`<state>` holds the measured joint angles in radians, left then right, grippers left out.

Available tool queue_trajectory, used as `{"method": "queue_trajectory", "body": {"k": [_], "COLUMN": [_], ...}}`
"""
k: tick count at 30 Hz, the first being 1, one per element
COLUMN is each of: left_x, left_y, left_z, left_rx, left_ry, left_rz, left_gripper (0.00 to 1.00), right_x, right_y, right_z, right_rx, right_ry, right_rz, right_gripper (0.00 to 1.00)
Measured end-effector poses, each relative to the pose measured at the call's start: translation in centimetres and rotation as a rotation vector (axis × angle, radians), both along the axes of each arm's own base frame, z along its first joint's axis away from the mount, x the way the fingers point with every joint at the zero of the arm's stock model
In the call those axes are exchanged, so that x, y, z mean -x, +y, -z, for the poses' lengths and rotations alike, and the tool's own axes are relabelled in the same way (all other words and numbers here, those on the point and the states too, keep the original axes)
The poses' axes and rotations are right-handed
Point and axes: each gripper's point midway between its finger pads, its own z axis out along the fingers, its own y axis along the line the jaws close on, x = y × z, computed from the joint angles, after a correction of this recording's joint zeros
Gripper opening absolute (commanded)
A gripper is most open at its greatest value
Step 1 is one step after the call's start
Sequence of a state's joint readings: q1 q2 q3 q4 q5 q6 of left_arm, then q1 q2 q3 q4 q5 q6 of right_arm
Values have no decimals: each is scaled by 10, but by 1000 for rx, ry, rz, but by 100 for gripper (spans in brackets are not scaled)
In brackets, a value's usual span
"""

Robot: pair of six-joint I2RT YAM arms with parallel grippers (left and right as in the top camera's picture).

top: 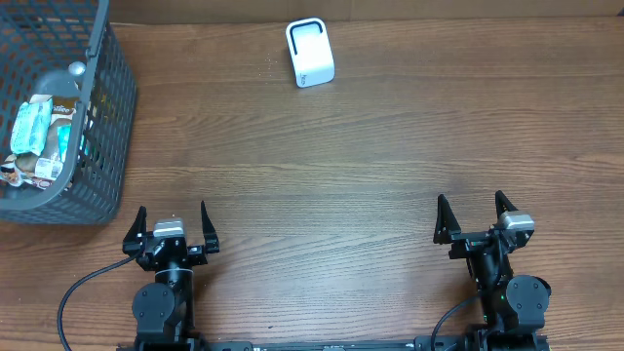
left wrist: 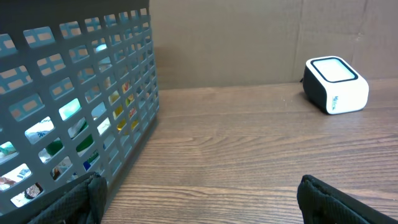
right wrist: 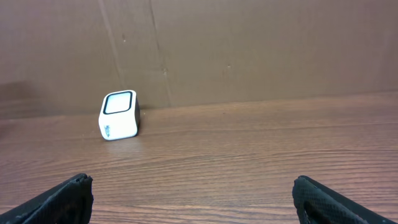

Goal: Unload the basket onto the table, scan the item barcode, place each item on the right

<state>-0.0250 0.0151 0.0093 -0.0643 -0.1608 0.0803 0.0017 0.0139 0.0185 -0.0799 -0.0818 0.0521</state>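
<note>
A white barcode scanner (top: 310, 53) with a dark-framed window stands at the far middle of the wooden table; it also shows as the scanner (left wrist: 336, 84) and the scanner (right wrist: 118, 115). Packaged items (top: 39, 136) lie inside a grey plastic basket (top: 102, 117) at the far left, glimpsed through the basket wall (left wrist: 74, 118). My left gripper (top: 171, 228) sits open near the front edge, just right of the basket, with nothing between its fingers (left wrist: 93, 193). My right gripper (top: 476, 219) is open at the front right, empty too, fingers (right wrist: 314, 196) spread wide.
A brown cardboard wall (right wrist: 249, 50) closes off the far side of the table. Bare wood (top: 322, 195) stretches between the two arms and the scanner. Black cables (top: 73, 302) trail from the arm bases at the front edge.
</note>
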Motion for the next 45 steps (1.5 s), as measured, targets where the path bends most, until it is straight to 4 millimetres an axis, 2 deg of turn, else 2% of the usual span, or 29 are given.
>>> {"method": "queue_trajectory", "body": {"k": [16,22,24,27,31,37,40,45], "left_x": [0,-1,0,4,23,52,79,131], "left_y": [0,0,0,-2,-11,-34,-47,-56], "left_z": [0,-15,-31,-68,-124,-183,-226,-290], "left_rx": [0,-23,-26,-27,-35,-75,-111,-169], "left_ry": [0,-58,-123,-276,-516,-699,-805,-976], "left_rz": [0,1,0,9,62,191,267,306], "left_gripper": [99,100,99,100,100,99,99,100], "right_x": [0,0,0,0,0,0,0,0], "right_y": [0,0,0,0,0,0,0,0], "right_z": [0,0,0,0,0,0,0,0], "right_rx": [0,1,0,0,0,1,0,0], "right_ry": [-1,0,0,0,0,0,0,0], "right_rz": [0,0,0,0,0,0,0,0], "right_gripper": [100,100,100,100,100,100,100,100]}}
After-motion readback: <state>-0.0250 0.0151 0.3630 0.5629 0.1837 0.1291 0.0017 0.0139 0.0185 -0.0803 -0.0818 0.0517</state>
